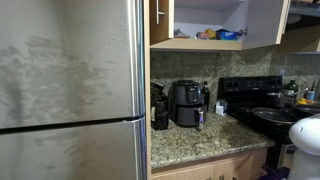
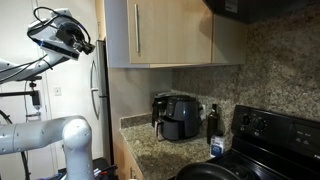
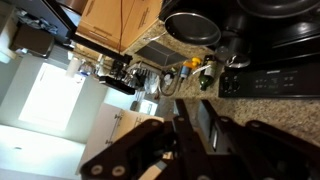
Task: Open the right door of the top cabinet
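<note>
A small kitchen: a speckled brown granite counter [image 1: 195,142] runs between a tall brushed stainless-steel fridge [image 1: 70,80] and a black electric stove [image 1: 262,100]. A rounded black air fryer [image 1: 187,103] stands on it against the backsplash. Above hangs the light tan wood top cabinet [image 1: 200,44]. In an exterior view its flat right door [image 1: 266,22] stands swung out with the pale inner face showing, so the shelf and the packets [image 1: 222,34] on it are exposed. The narrower matching left door [image 1: 160,14] shows its outer face just beside the fridge. Judging by this, the opening looks done or close to it.

Nothing holds the door, so it may drift back on its hinges if it is not swung far enough. The white arm [image 2: 55,135] is bent up high beside the fridge. A careless sweep from there could clip the fridge side, or the door's free edge where I take the slim silver bar handle [image 2: 137,35] to sit, and knock the door shut.

The dark claw [image 2: 82,42] hangs in the air, well apart from the cabinet, touching nothing. In the wrist view its 2 fingers [image 3: 205,125] lie almost together with nothing between them: as good as closed, and empty.
</note>
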Tool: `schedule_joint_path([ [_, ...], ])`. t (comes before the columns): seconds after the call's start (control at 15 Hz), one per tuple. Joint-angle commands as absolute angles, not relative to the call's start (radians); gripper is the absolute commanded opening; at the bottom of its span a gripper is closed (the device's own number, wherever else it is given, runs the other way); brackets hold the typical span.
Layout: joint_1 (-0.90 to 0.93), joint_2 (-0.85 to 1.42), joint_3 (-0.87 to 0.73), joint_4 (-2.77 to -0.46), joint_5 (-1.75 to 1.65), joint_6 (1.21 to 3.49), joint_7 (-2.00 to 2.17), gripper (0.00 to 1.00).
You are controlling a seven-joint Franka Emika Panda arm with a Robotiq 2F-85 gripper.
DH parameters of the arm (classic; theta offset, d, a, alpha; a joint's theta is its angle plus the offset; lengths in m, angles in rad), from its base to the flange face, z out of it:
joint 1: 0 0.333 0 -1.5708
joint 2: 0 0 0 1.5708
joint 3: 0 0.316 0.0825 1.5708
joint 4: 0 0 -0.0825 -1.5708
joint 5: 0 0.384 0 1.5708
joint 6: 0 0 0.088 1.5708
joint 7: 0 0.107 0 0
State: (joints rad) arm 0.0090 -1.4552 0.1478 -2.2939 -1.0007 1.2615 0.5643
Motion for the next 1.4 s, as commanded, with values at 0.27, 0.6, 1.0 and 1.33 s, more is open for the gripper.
schedule_joint_path([
  [0.27,0.067,-1.448,0.146,-2.269,-0.872,1.238,0.442,0.81],
  [0.6,0.062,-1.244,0.361,-2.141,-0.489,1.338,0.509,1.0],
  [1.0,-0.097,-1.169,0.454,-2.049,-0.496,1.557,0.712,1.0],
  [1.33,-0.203,-1.037,0.46,-1.949,-0.516,1.563,0.734,1.0],
])
